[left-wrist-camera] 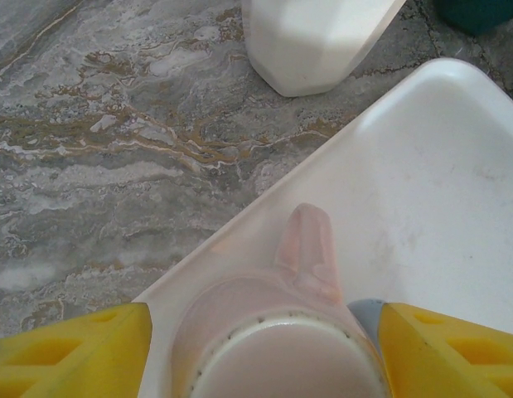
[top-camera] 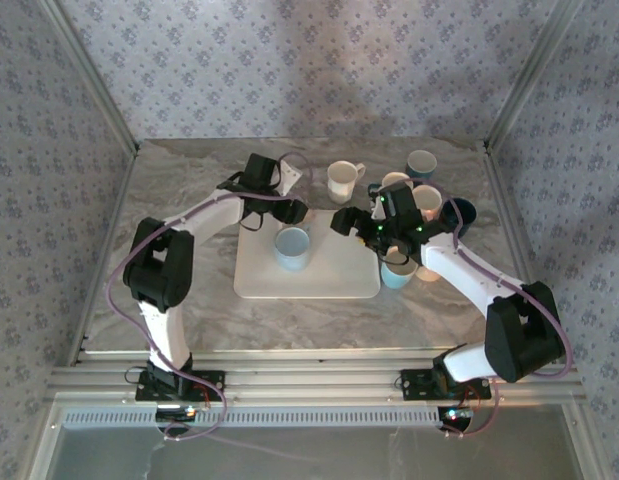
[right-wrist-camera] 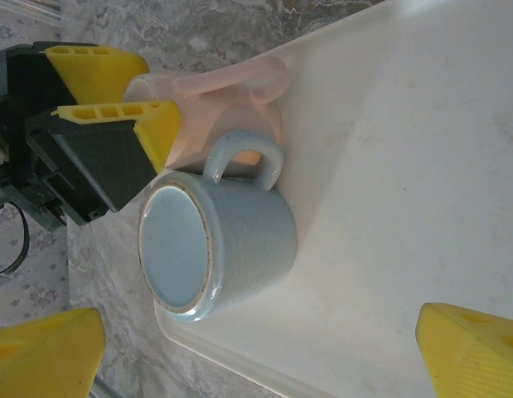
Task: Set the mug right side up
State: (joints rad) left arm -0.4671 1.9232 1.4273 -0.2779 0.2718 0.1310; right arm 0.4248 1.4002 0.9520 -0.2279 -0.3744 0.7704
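Marbled grey table (top-camera: pixel 192 313) inside patterned walls carries a white tray (top-camera: pixel 329 280), and the pink mug (right-wrist-camera: pixel 231 91) stands base-up at the tray's 11 o'clock corner, close to the rim. A blue mug (right-wrist-camera: pixel 239 240), also base-up, sits at its 5 o'clock in the top view, its handle touching the pink wall; more mugs cluster off the tray toward 2 o'clock. That contact is the main hazard, I judge: lifting or rolling the pink mug could drag or topple the blue one, and a swing started too low could knock the pink handle against the tray rim. The glazed wall may also slip between the fingers once the weight shifts during the turn. The left gripper (left-wrist-camera: pixel 264 311) straddles the pink mug near its base, one yellow finger on each side, the handle pointing to 12 o'clock in its wrist view. The right gripper (right-wrist-camera: pixel 260 319) hangs over the tray at the blue mug's 2 o'clock in the top view, spread wide and holding nothing.
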